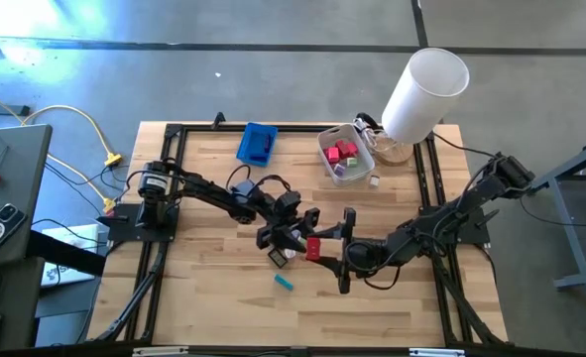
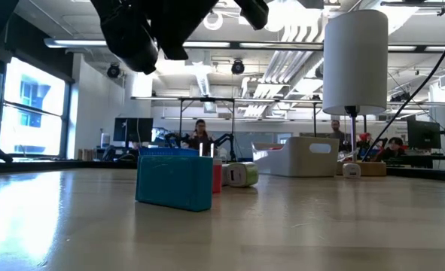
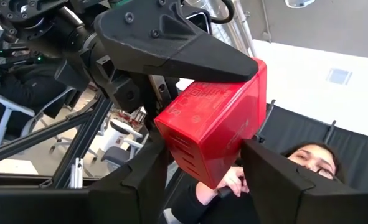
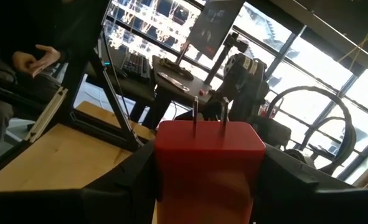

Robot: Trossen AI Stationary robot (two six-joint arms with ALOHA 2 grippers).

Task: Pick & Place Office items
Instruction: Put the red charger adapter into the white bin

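A red block (image 1: 312,248) with two metal prongs (image 4: 208,115) hangs above the table's middle, between my two grippers. My right gripper (image 4: 205,155) comes from the table's right and is shut on it. My left gripper (image 3: 202,149) comes from the left and is shut on the block's other end. A teal piece (image 1: 285,283) lies flat on the table just nearer than the grippers, and it stands in the foreground of the low view (image 2: 175,181). More red and pink pieces (image 1: 344,154) lie in the translucent bin (image 1: 324,139). My left gripper has one finger (image 3: 149,177) on each side of the red block's lower end (image 3: 193,165), pinching it. It slants upward from the table's left. The block is clear of the table. My right gripper pinches the red block by two opposite sides (image 4: 165,180) between its fingers (image 4: 124,183). The fingers lie level, coming from the table's right, and the prongs point up. One finger (image 3: 171,43) lies along the block's face. The block is lifted clear.
The blue tray (image 1: 258,144) lies at the far edge, left of the bin. A tall white cylinder (image 1: 426,89) stands at the far right corner. Small pieces (image 1: 285,256) lie under the left gripper. A person (image 3: 308,158) sits beyond the table.
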